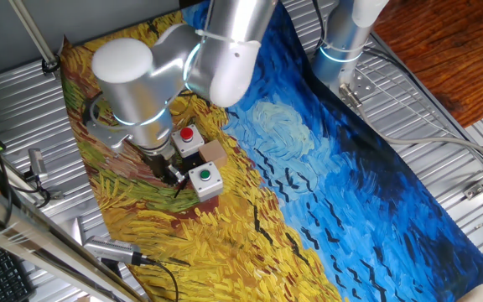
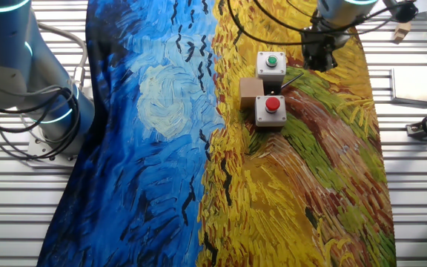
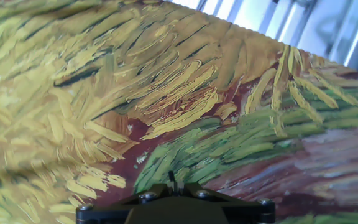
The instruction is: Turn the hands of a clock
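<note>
No clock shows in any view. My gripper [image 1: 174,174] hangs low over the painted cloth, just left of a grey box with a green button [image 1: 205,179]. In the other fixed view the gripper [image 2: 319,58] is to the right of that box [image 2: 270,64]. In the hand view the jaws stand together at the bottom edge, with only a thin dark tip [image 3: 171,179] showing over yellow, green and brown cloth. Nothing shows between them.
A grey box with a red button [image 1: 188,138] and a brown block [image 1: 215,153] sit beside the green-button box. A second arm's base [image 1: 342,42] stands at the cloth's far edge. Metal tools [image 1: 116,250] lie off the cloth near the front.
</note>
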`<state>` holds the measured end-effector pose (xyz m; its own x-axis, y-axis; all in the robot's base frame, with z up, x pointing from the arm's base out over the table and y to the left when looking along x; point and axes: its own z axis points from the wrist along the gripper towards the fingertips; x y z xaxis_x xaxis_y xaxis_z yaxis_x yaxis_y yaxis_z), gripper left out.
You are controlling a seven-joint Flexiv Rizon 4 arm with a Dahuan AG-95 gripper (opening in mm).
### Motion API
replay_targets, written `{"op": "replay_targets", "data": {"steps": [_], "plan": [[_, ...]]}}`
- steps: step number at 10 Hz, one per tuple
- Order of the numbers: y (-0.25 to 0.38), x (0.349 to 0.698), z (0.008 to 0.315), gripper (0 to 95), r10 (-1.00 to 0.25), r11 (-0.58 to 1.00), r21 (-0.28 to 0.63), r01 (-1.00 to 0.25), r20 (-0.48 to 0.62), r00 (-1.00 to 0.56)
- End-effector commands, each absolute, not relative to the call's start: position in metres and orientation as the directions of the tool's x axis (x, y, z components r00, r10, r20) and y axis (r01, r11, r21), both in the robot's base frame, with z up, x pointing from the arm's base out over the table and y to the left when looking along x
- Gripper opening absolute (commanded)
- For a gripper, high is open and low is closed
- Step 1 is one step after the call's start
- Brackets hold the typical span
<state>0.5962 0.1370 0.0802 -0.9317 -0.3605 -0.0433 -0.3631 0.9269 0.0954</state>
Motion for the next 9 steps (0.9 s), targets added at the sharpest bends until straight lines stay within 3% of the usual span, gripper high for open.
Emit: {"op": "replay_targets", "data": {"steps": [1, 9], "plan": [[0.137, 0.597, 0.080, 0.0, -0.461, 0.882, 0.094, -0.462, -0.033, -0.887], [0.176, 0.593, 0.050, 0.0, -0.423, 0.894, 0.131, -0.428, -0.065, -0.904]]}}
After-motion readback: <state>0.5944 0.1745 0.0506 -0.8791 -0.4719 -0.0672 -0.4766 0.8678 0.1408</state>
